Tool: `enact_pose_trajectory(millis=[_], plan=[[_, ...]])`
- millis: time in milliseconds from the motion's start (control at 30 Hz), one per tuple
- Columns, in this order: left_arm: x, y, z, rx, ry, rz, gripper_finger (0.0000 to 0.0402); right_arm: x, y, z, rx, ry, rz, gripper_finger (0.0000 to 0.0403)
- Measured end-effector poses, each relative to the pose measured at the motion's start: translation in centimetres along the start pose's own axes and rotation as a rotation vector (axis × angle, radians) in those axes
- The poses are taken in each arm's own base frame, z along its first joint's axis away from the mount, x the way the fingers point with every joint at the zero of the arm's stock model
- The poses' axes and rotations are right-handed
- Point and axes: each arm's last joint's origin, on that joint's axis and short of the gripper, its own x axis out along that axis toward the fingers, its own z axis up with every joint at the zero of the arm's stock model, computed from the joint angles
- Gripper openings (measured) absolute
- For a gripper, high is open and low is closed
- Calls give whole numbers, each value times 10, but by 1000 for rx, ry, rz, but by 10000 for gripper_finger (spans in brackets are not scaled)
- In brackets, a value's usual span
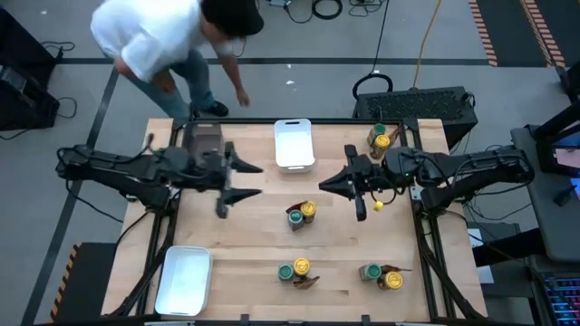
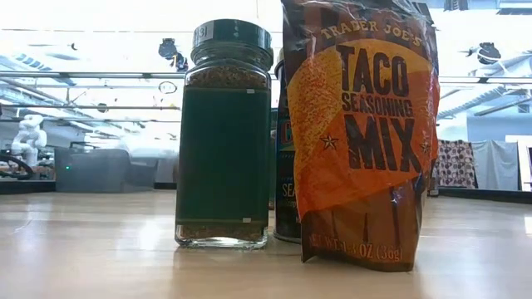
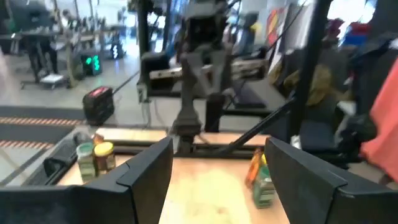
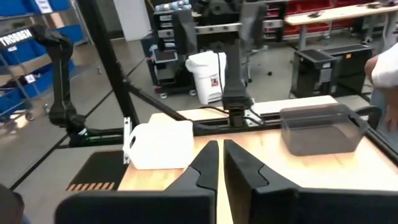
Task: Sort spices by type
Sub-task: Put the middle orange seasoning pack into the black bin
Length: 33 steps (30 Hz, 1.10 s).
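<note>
Packet [image 2: 366, 133] reads "Trader Joe's Taco Seasoning Mix".

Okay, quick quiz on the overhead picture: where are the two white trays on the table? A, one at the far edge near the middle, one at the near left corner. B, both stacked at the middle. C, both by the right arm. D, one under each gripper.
A: in the high view one white tray sits at the table's far edge and the other white tray at the near left corner.
</note>
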Motion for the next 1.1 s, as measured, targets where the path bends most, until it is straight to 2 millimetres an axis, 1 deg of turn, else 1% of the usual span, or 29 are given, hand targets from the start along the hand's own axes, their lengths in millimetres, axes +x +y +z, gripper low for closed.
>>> enact_pose_trajectory(millis=[133,233,367,533,767,867,1100], plan=[[30,9,-9,13,168,55,258,-1,4,-6,-10,59,9,28],[49,14,-21,3,237,84,258,-1,7,-9,-15,86,15,36],[71,15,-41,-4,301,96,258,1,7,-13,-11,120,2,40],[93,14,-70,8,400,110,258,1,6,-14,-15,128,-3,40],[115,11,-104,16,507,146,258,0,3,-20,-39,181,-67,41],[120,11,-114,-38,532,166,258,0,2,-23,-42,208,-72,41],[129,10,-133,-56,583,186,258,-1,2,-26,-54,245,-75,41]])
